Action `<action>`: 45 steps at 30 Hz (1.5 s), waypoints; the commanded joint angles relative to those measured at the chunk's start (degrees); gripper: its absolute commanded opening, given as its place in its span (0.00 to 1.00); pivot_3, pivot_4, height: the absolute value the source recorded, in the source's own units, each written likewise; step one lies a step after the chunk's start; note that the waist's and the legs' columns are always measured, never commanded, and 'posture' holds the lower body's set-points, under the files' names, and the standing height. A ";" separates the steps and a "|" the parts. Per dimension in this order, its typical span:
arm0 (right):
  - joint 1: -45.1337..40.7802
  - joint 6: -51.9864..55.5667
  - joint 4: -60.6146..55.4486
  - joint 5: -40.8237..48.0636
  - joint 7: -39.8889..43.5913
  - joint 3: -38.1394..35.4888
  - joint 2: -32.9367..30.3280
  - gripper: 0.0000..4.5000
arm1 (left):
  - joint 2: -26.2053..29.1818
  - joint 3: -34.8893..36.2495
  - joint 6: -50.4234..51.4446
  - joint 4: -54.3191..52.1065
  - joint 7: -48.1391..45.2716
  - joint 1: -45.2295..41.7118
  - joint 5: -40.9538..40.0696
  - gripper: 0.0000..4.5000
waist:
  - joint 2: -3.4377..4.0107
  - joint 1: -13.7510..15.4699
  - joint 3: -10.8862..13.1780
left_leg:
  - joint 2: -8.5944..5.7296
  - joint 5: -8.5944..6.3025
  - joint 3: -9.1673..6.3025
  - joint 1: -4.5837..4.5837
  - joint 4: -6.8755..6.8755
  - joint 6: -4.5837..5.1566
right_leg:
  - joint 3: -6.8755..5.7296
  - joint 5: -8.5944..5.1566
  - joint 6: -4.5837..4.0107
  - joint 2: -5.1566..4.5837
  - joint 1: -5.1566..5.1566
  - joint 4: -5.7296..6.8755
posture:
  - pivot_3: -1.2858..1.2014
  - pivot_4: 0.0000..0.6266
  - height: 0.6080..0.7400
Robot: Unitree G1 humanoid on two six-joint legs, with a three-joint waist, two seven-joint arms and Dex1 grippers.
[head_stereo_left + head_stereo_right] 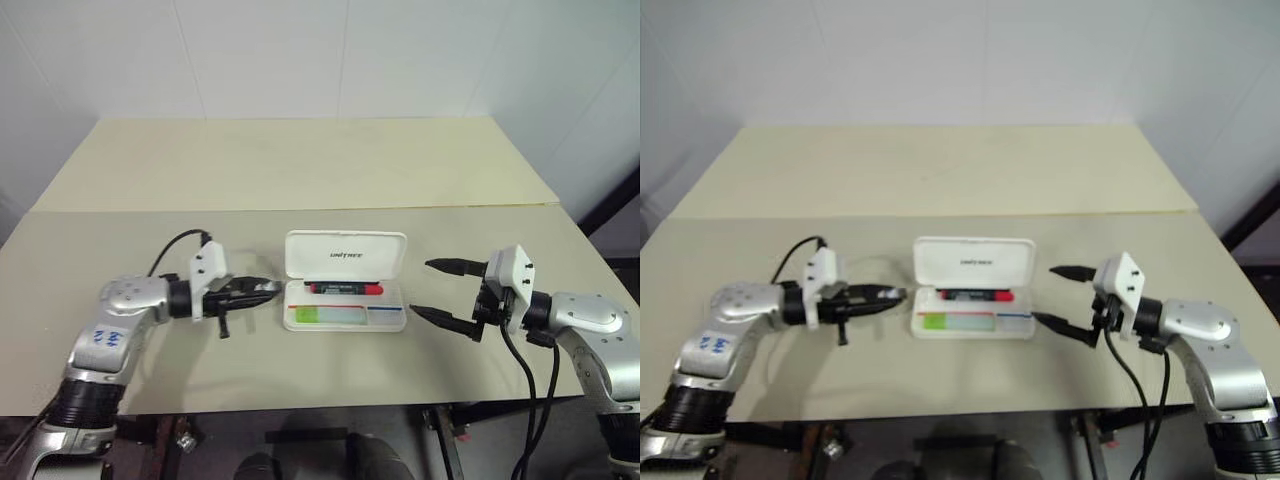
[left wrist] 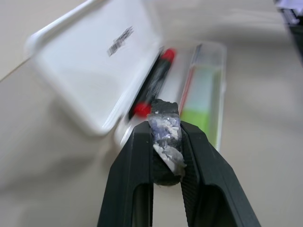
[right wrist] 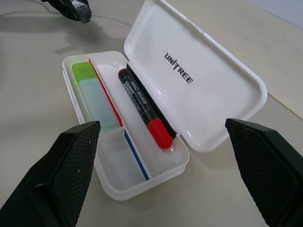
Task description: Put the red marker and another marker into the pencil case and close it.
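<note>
With the lid standing up and open, the pencil case (image 1: 345,318) sits at the centre of my head view on the counter (image 1: 300,170), and I count three things inside it. One red marker (image 1: 343,288) and one black marker lie along the rear compartment, just under the raised lid. One flat green and pale block lies in the front compartment, towards its left end. A red and blue stripe divides the two compartments. That makes one case, two markers, two grippers.

Left of the case, my left gripper (image 1: 268,290) points at it, fingers drawn together with a small dark, taped lump pinched between them; my left wrist view shows that lump up close, which the head view cannot resolve. Right of the case, my right gripper (image 1: 432,290) is spread wide, holding nothing. My right wrist view gives me the dark lettering on the lid and the marker's black barrel.
</note>
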 commanded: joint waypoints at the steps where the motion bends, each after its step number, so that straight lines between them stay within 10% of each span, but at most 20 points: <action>1: 1.24 -1.26 -1.57 1.29 1.09 -3.82 -1.94 1.00 | -2.92 -5.06 -0.88 -0.33 0.39 -3.66 2.04 0.08 | 0.00 0.03 0.00 | 0.00 0.00 0.00 -0.01 0.00 0.00 | 0.03 0.00 0.01 0.03 0.00 0.00 | 0.52 0.24 1.00; 27: 8.65 -1.14 -6.95 1.30 -3.51 -8.22 -1.01 1.00 | -24.39 -19.04 -4.41 19.99 2.85 -19.31 12.21 0.08 | -0.02 0.02 0.01 | -0.02 0.00 0.03 -0.02 0.04 0.03 | 0.30 0.09 0.16 0.15 0.00 -0.13 | 0.52 0.24 1.00; 45: 6.95 -0.05 -8.29 1.48 -5.19 -6.89 0.10 1.00 | -25.08 -21.27 -4.64 21.32 1.08 -18.64 14.84 0.08 | -0.02 0.05 0.01 | -0.04 0.00 -0.01 -0.01 0.03 0.04 | 0.36 0.10 0.19 0.19 0.00 -0.14 | 0.52 0.24 1.00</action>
